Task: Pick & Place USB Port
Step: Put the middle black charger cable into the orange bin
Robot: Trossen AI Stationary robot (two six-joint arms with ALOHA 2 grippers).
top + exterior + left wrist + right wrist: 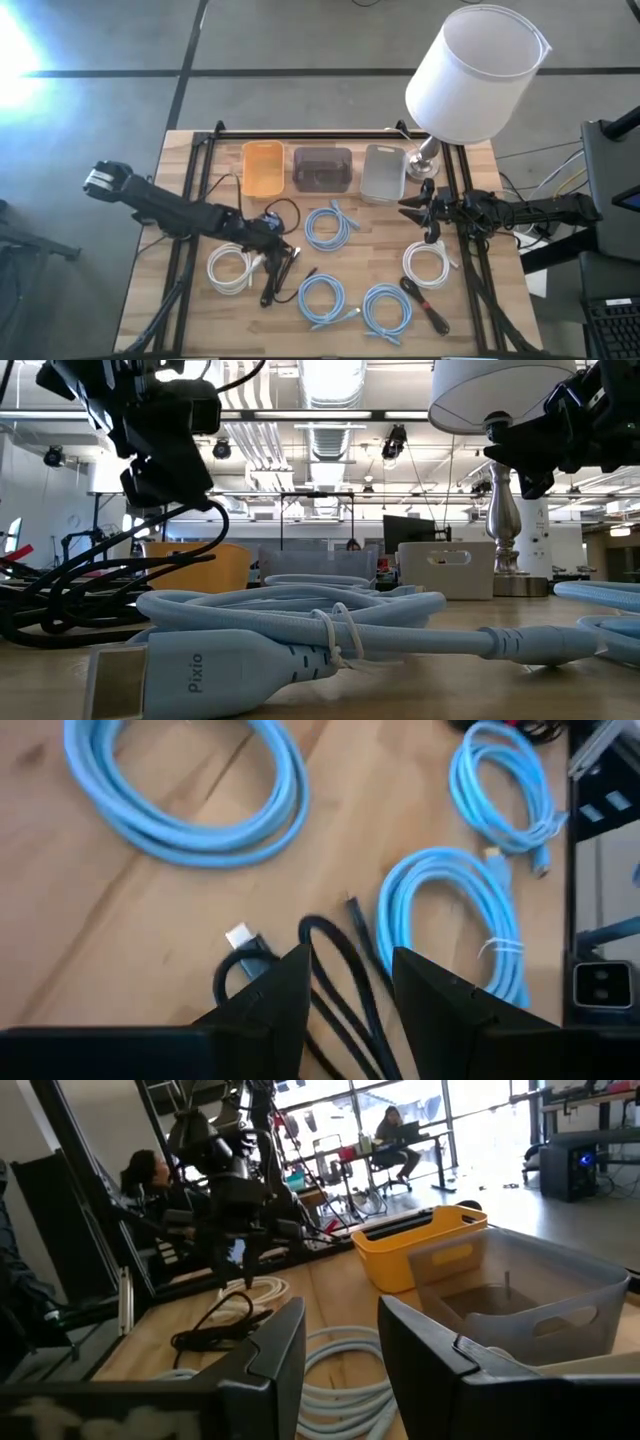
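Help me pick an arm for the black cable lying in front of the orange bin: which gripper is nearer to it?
Left. The left gripper hangs right over the black cable, fingers open. The right gripper waits across the table, beside the lamp.

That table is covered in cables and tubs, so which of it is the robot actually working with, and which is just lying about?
In the job:
- left gripper, open over the black USB cable
- orange plastic bin, dark translucent bin and grey bin, likely drop spots

Lying about:
- light blue coiled cables
- white coiled cables
- white-shaded table lamp
- right gripper, waiting near the lamp
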